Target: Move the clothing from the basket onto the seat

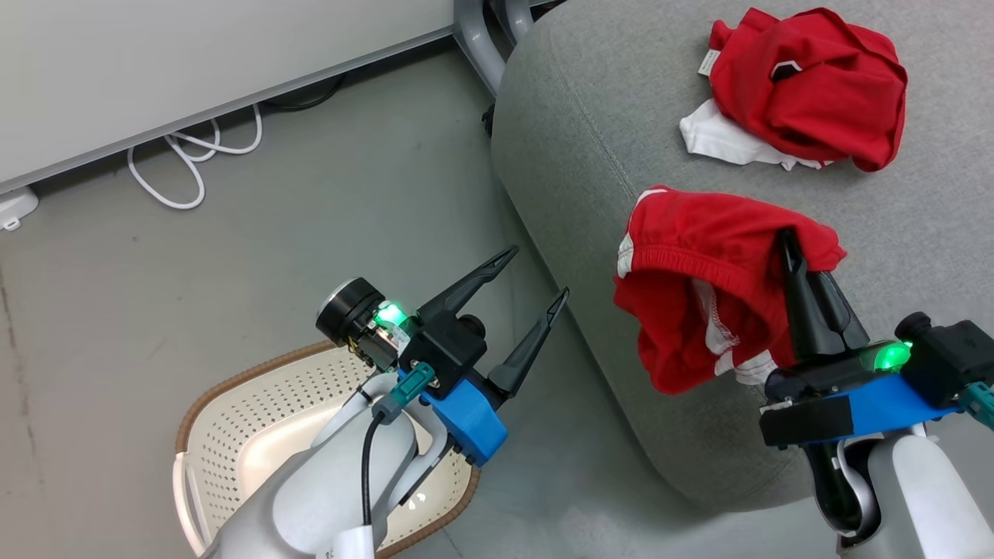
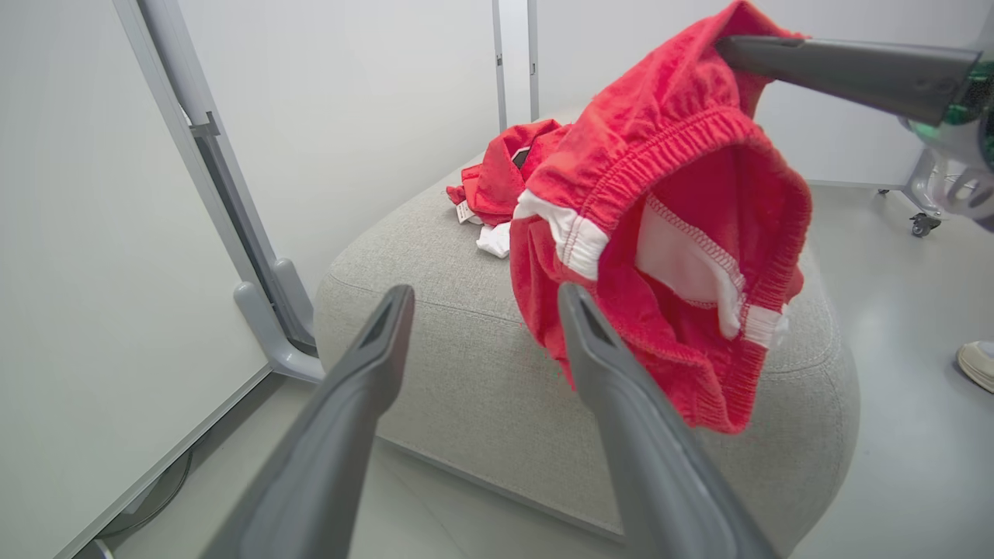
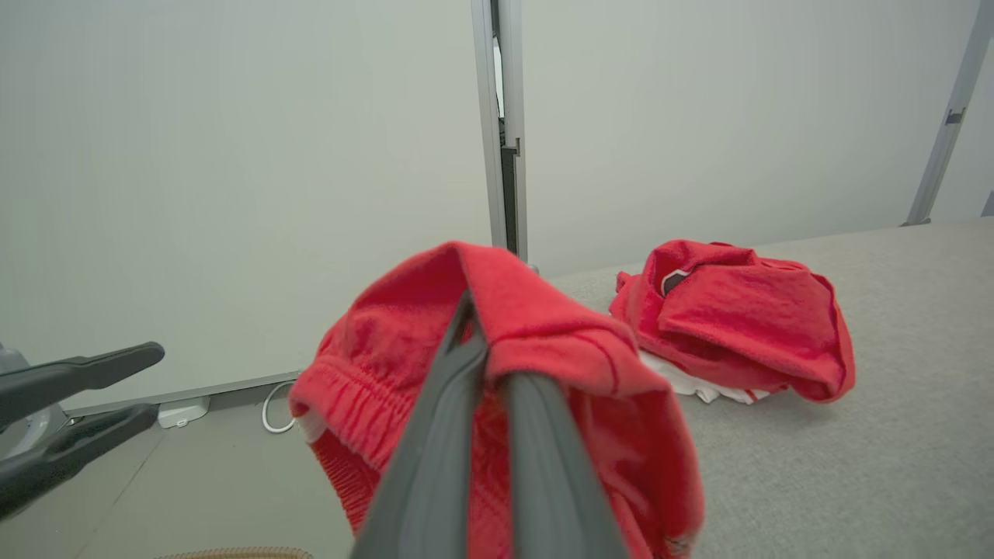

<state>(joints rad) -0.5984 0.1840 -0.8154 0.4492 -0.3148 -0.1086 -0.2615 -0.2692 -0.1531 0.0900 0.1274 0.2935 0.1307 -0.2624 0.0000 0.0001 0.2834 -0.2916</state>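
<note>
Right gripper (image 1: pixel 787 242): jaws pressed together, pinching a fold of the shorts (image 1: pixel 699 310) just behind the elastic waistband. Held from that one point, the garment hangs open below my fingers with the white trim showing. The shorts are in the air at the near rounded edge of the seat (image 1: pixel 590 116), partly above the cushion and partly past it toward the floor. I cannot tell whether the cloth touches the upholstery. The grip is high, presumably so the hem clears the cushion edge. Left gripper (image 1: pixel 537 272): jaws spread wide with nothing between them, hovering over the far rim of the basket (image 1: pixel 233 384), fingers pointing toward the seat. It looks parked out of the way, ready for another pick. The basket bottom that shows past my forearm is bare cream plastic. The jersey (image 1: pixel 815 85) lies crumpled farther in on the seat, well apart from the shorts, with white cloth under it. Judgement: the task is near its end. The shorts should go farther in over the cushion before release, or they may slide off the rounded edge.
</note>
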